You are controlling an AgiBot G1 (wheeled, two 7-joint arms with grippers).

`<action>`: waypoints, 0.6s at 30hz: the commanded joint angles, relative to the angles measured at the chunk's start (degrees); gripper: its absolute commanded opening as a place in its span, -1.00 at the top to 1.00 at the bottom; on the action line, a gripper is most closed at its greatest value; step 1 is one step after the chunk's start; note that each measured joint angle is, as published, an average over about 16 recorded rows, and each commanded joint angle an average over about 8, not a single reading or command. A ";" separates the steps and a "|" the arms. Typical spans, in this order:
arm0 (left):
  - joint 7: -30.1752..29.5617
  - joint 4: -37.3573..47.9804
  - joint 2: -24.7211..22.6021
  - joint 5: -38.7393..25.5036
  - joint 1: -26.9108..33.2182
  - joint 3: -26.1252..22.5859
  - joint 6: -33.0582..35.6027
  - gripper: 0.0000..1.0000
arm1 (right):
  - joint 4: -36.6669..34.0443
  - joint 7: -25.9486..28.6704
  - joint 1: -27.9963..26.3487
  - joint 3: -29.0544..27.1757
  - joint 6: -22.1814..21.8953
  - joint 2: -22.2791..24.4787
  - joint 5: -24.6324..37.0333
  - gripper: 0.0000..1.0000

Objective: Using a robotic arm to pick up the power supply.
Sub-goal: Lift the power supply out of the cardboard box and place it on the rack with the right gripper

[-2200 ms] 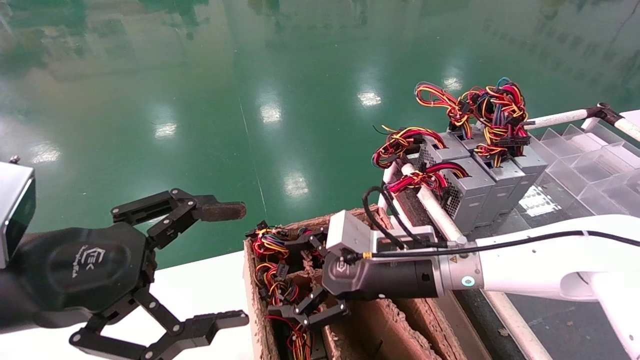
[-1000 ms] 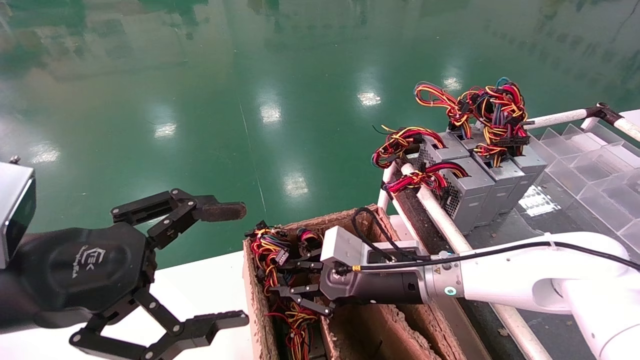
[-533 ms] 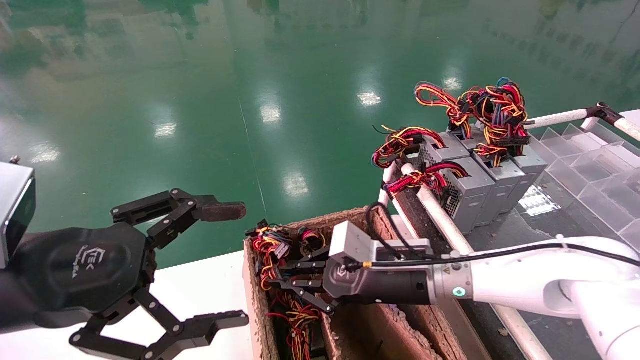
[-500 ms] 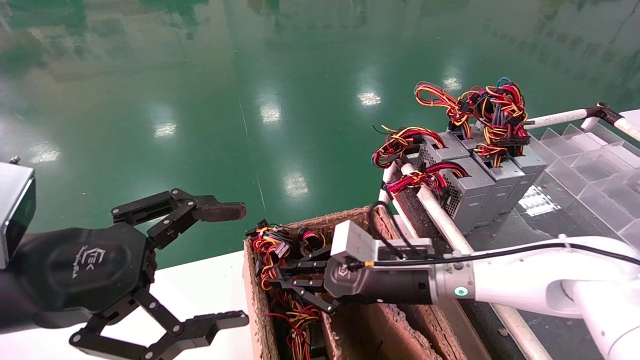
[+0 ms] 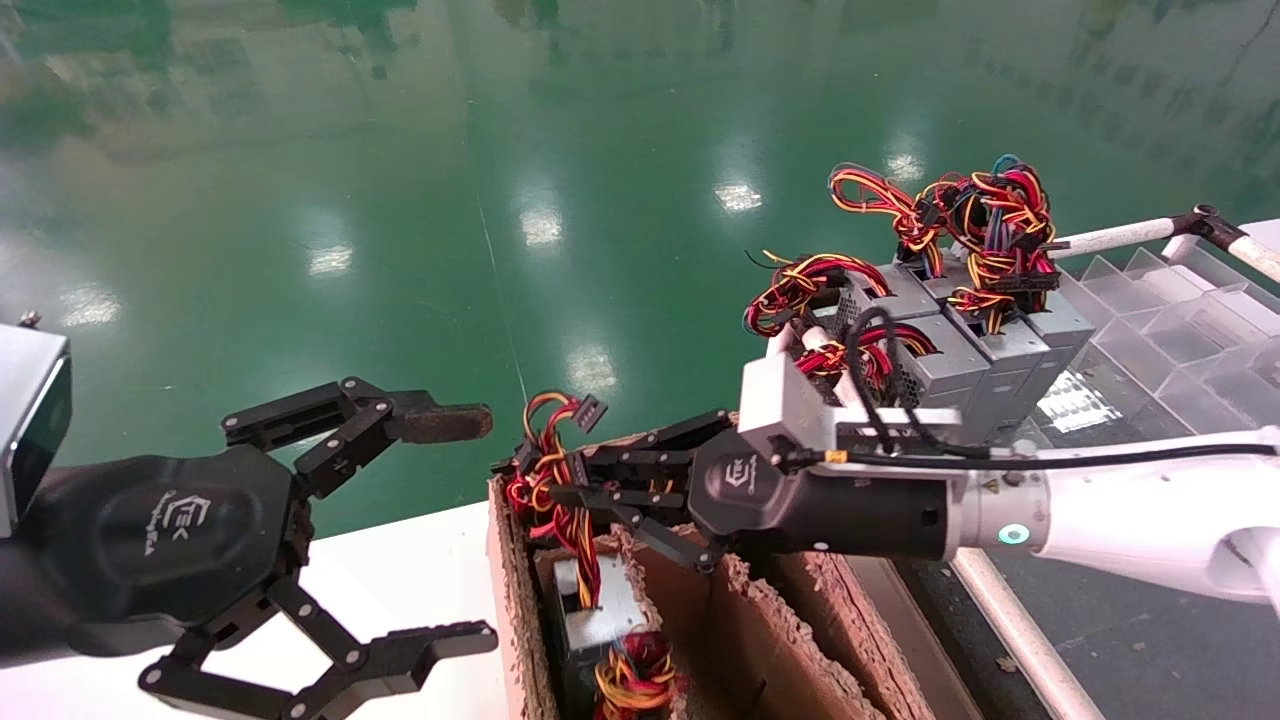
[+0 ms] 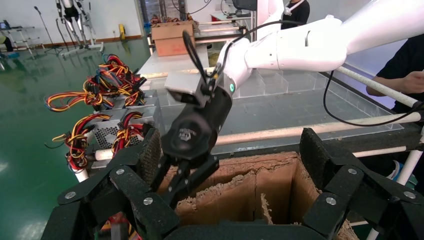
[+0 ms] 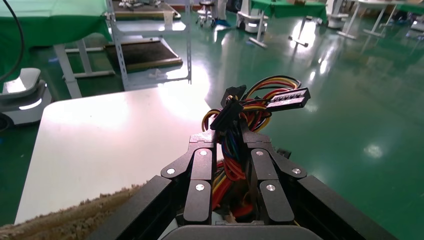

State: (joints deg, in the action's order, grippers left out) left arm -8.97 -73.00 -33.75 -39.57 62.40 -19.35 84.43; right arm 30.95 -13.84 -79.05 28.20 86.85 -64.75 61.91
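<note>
My right gripper [image 5: 575, 487], on the white robotic arm [image 5: 1130, 520], is shut on the red, yellow and black wire bunch [image 5: 553, 455] of a power supply [image 5: 592, 617]. Its grey metal box hangs from those wires, partly inside the left slot of the cardboard box [image 5: 800, 640]. In the right wrist view the gripper [image 7: 231, 142] has the wires [image 7: 250, 107] pinched between its fingers, with a black connector sticking out above. My left gripper [image 5: 465, 530] is parked open at the lower left, empty. In its own view the left gripper [image 6: 230, 165] frames the carton [image 6: 260, 190].
Several more power supplies [image 5: 960, 350] with tangled wires stand on a rack behind the right arm, next to clear plastic bins [image 5: 1180, 330]. White rails [image 5: 1010, 640] run beside the carton. A white tabletop [image 5: 400, 590] lies to the left, with green floor [image 5: 500, 200] beyond.
The right gripper closed on the wire bunch inside the carton and rose, drawing the grey box up into sight. The left arm has not moved.
</note>
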 commanded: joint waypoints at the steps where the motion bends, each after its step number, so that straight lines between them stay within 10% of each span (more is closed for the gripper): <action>1: 0.00 0.00 0.00 0.00 0.00 0.00 0.00 -1.00 | 1.79 1.06 0.21 -0.35 -0.01 0.74 -0.57 1.00; 18: 0.01 0.00 0.01 0.02 0.01 -0.02 -0.01 -1.00 | 18.61 9.91 2.11 -4.95 -4.03 7.76 -6.22 1.00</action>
State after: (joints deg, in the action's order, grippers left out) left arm -8.96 -73.00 -33.74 -39.55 62.41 -19.37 84.42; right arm 49.45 -3.99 -77.05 23.21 82.72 -57.01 55.71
